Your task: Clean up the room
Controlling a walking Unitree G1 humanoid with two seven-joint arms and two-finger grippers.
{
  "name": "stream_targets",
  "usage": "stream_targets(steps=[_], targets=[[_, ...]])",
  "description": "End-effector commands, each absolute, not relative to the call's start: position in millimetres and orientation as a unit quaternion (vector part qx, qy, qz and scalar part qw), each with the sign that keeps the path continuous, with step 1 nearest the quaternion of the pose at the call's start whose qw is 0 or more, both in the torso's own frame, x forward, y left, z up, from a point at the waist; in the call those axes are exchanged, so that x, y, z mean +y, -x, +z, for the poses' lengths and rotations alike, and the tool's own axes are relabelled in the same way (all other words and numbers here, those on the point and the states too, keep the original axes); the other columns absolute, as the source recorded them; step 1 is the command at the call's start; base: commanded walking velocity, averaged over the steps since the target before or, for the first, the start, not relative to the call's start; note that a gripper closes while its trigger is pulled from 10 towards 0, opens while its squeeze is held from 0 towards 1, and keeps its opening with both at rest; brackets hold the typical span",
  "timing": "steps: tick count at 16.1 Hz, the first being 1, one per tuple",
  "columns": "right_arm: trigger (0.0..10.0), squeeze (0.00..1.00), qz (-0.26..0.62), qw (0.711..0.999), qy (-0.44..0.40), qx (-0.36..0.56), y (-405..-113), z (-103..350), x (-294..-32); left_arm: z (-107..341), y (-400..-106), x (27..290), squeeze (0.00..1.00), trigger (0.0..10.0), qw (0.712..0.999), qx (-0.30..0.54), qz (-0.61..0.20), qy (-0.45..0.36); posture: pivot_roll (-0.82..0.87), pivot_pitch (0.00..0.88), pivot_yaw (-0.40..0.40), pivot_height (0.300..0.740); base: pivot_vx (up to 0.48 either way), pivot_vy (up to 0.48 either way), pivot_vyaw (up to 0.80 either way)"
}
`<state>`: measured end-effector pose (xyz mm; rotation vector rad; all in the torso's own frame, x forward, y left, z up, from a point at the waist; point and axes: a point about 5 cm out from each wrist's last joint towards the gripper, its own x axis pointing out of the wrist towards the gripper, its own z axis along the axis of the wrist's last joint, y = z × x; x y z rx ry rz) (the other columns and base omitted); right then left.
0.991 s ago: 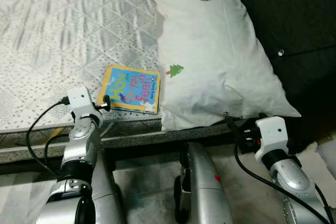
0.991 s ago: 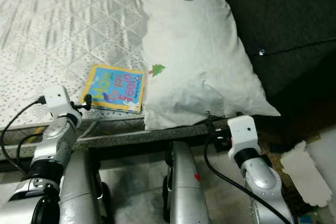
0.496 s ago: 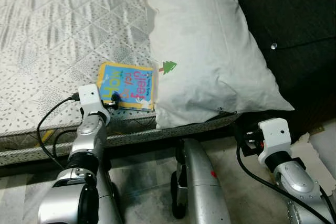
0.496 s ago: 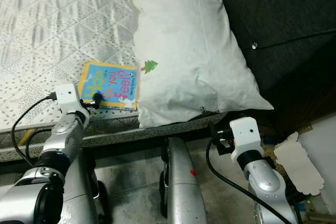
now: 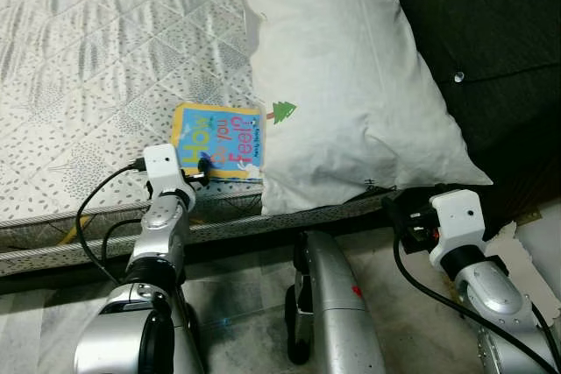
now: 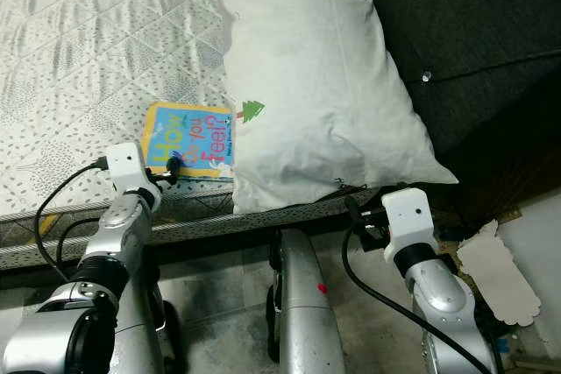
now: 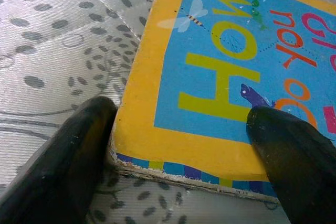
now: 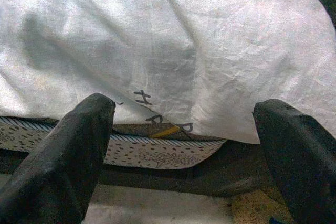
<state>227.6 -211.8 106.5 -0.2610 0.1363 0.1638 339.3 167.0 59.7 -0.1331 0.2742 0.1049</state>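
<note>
Picture book (image 5: 219,142) lying flat near the bed (image 5: 96,67) edge, long axis running toward the white pillow (image 5: 351,85) it is touching, left claw (image 7: 178,145) spreading wide around its near corner, right claw (image 8: 184,145) gaping apart below the pillow's edge.

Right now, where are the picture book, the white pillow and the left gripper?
picture book (image 5: 221,141), left eye view, on its blue cover
white pillow (image 5: 351,85), left eye view, on its middle
left gripper (image 7: 178,145), left wrist view, midway between the fingertips, at the book's near edge
</note>
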Motion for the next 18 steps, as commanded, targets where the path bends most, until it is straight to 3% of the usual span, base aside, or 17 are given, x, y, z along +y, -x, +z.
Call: stream_targets(steps=[1,8,15,18], targets=[[10.0,0.00,0.081,0.985,0.130,0.076,-225.5,104.0,-212.8,45.7,-330.4,157.1,0.00,10.0,0.984,0.165,0.036,0.064,-0.16,0.218,-0.126,0.551,0.000,0.000,0.00],[10.0,0.00,0.093,0.986,0.127,0.061,-233.8,103.9,-204.1,49.9,-321.2,145.1,0.00,10.0,0.986,0.147,0.029,0.075,-0.13,0.198,-0.117,0.551,0.000,0.000,0.00],[10.0,0.00,0.097,0.987,0.119,0.048,-246.7,101.4,-196.9,76.0,-276.9,159.1,0.00,10.0,0.991,0.106,0.049,0.065,-0.08,0.165,-0.096,0.551,0.000,0.000,0.00],[10.0,0.00,0.099,0.988,0.114,0.041,-255.0,100.3,-192.2,84.6,-271.2,169.2,0.00,10.0,0.993,0.087,0.060,0.046,-0.05,0.140,-0.086,0.551,0.000,0.000,0.00]])
